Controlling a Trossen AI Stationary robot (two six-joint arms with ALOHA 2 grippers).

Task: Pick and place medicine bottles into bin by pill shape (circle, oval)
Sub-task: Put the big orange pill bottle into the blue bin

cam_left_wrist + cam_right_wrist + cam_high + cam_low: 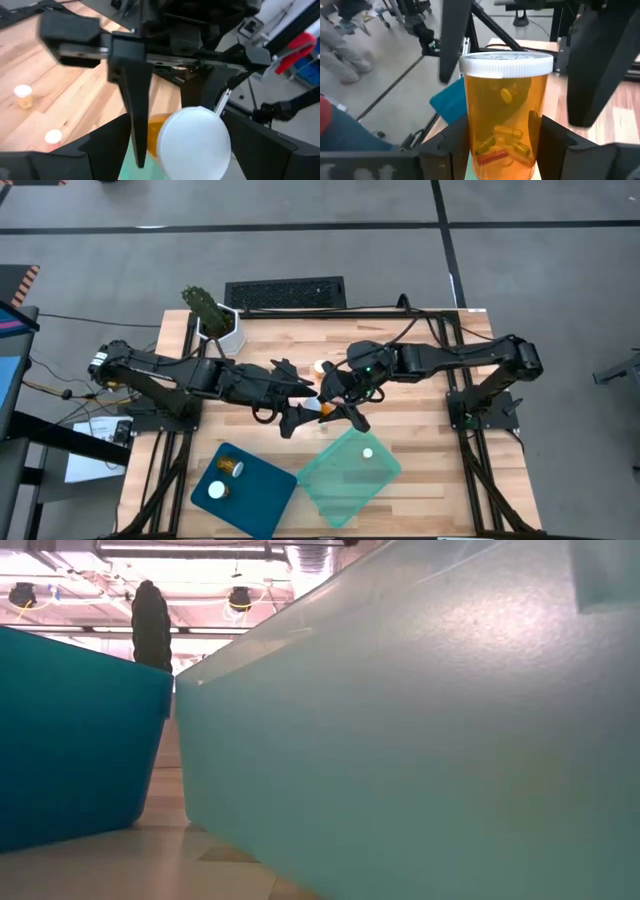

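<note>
**Desk:** Where is the bottle you're working?

**Me:** In the high view it's mid-frame, lifted off the worktop (430, 380) between the two arms. My right end effector (502, 146) pinches the medicine bottle (502, 110) low on its amber body. That keeps it tipped on its side with the white cap facing the left end effector, and the pills stay readable through the wall.

**Desk:** And the left?

**Me:** The left end effector (180, 146) is spread wide. Its fingers stand either side of the same bottle and don't look to be touching it (its own wrist view looks straight at the cap). To me it reads as a handover stance, but only the right one is carrying the bottle.

**Desk:** Which shape?

**Me:** I see oblong capsules, some orange and some red, so I'd call it oval. I can't tell which bin is meant for ovals.

**Desk:** Bins?

**Me:** The dark teal bin (262, 502) sits lower left of centre with two bottles in it. The pale green bin (340, 485) is just right of it, directly below the held bottle, with one bottle inside. A loose bottle (320, 367) stands on the worktop just above the arms.
</note>
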